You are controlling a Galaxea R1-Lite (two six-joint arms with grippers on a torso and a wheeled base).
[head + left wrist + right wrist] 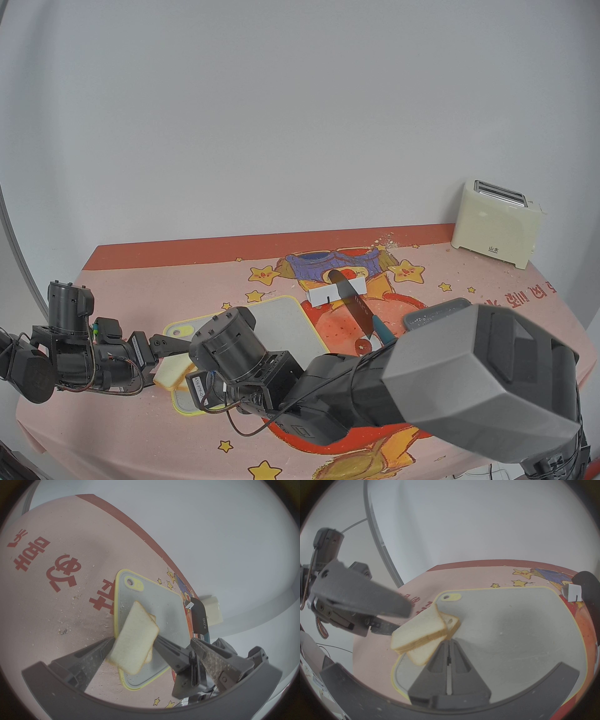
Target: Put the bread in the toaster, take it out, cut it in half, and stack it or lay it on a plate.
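Two stacked slices of bread (167, 374) (134, 639) (420, 630) lie tilted over the near-left edge of the grey, yellow-rimmed cutting board (287, 325) (162, 608) (518, 630). My left gripper (172, 353) (152, 639) (401, 622) is open, one finger against the bread's outer edge and the other well apart from it. From the board side, my right gripper (162, 645) (447, 642) is shut, its tips at the lower slice. The cream toaster (497, 222) (214, 614) stands at the table's back right. A grey plate (431, 312) shows behind my right arm.
A dark-bladed knife (353, 303) (200, 619) with a teal handle rests on a white holder (328, 292) (571, 592) right of the board. Crumbs dot the pink tablecloth (156, 294). My right arm crosses low over the table's front.
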